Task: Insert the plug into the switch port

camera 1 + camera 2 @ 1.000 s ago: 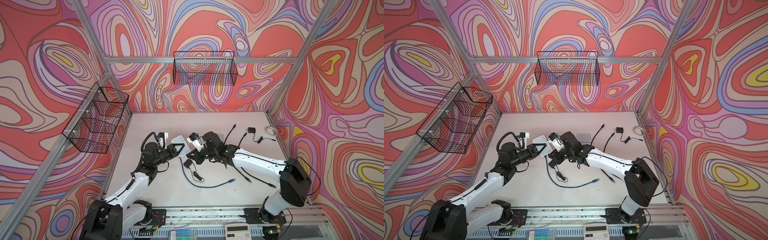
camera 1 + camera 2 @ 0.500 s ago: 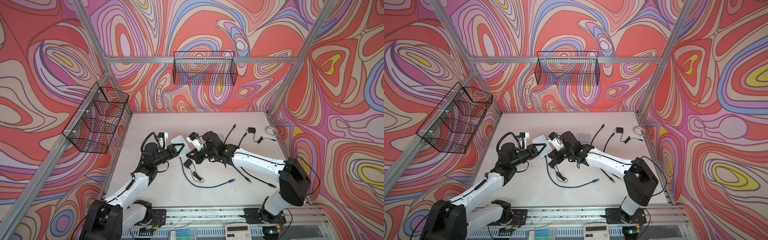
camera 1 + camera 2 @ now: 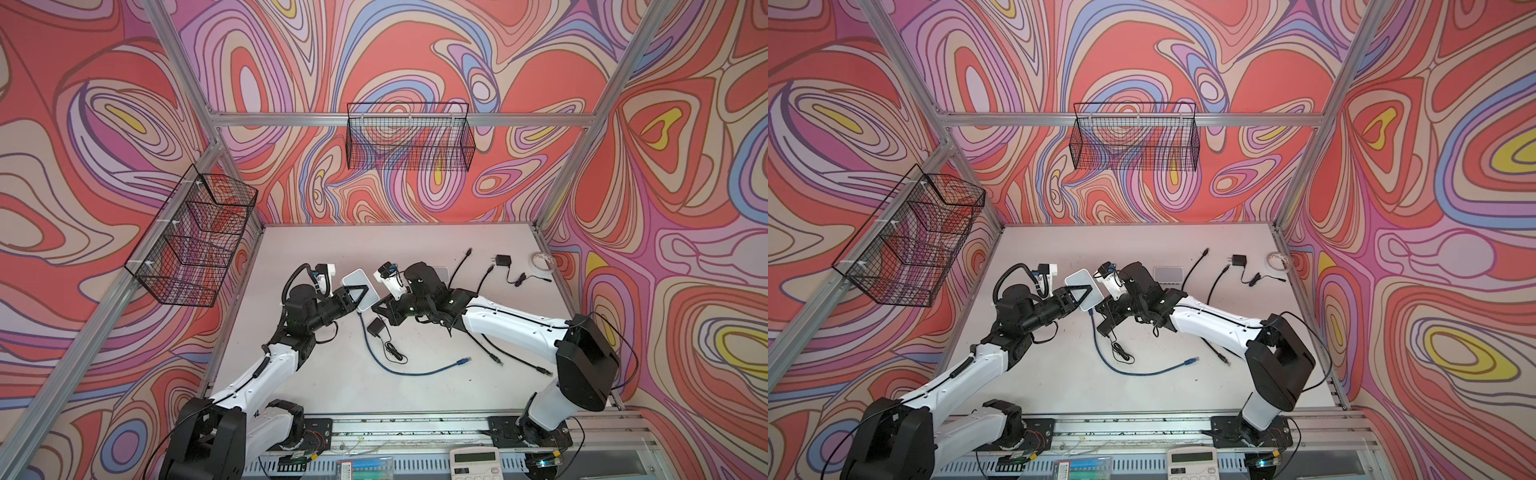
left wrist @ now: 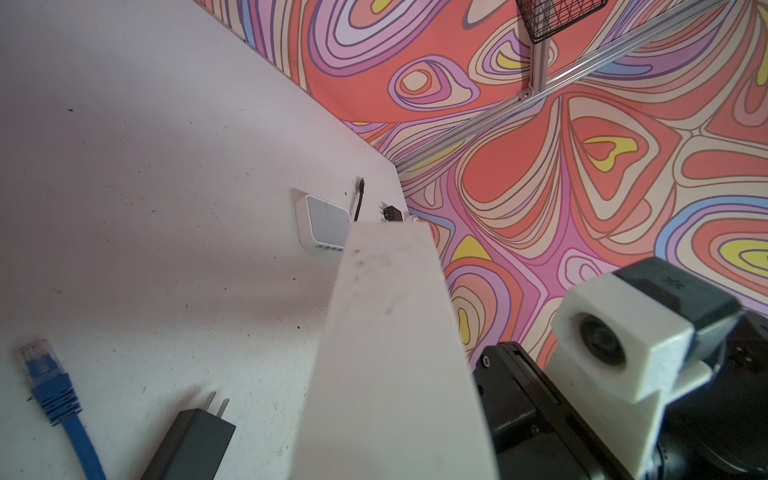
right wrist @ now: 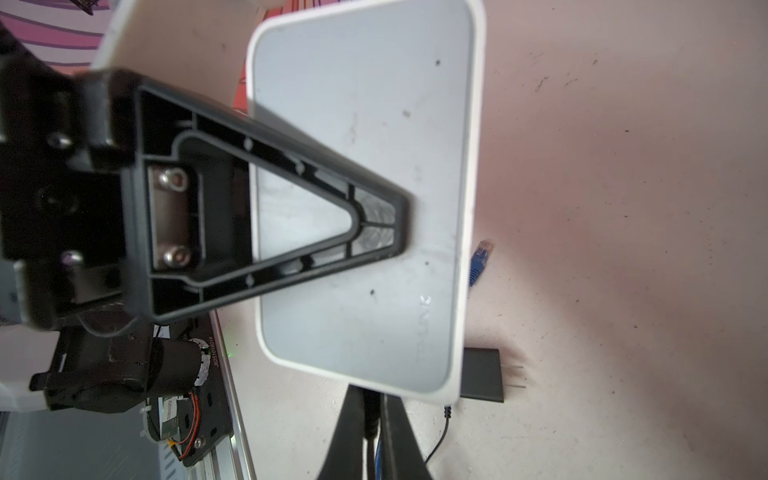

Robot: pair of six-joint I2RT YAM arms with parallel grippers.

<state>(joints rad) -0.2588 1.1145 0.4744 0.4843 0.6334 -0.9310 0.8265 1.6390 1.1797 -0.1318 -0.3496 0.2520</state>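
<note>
Left hand (image 3: 365, 289) clamped on white switch (image 3: 356, 276): one finger (image 5: 374, 226) flat across top face, the other underneath, out of sight. Switch held up off bench (image 3: 316, 374), left of centre in both top views. Right hand (image 3: 377, 309) just right of switch, tips at its near-right edge.

In right wrist view, right hand (image 5: 372, 411) pinched narrow on black adapter's thin lead, which runs up between the fingers to switch edge. Plug at that end hidden behind the edge; cannot tell if seated in a port.

Blue cable (image 3: 368, 343) drooping to bench, curving near and right. Loose end (image 3: 463, 361) flat on bench, well apart from both hands.

Black adapter (image 3: 376, 326) on bench just near side of right hand, partly under switch in right wrist view. Second white switch (image 3: 441, 272) flat on bench, far side of right arm. Black cables (image 3: 459, 270) and another adapter (image 3: 503, 261) lying further right.
</note>
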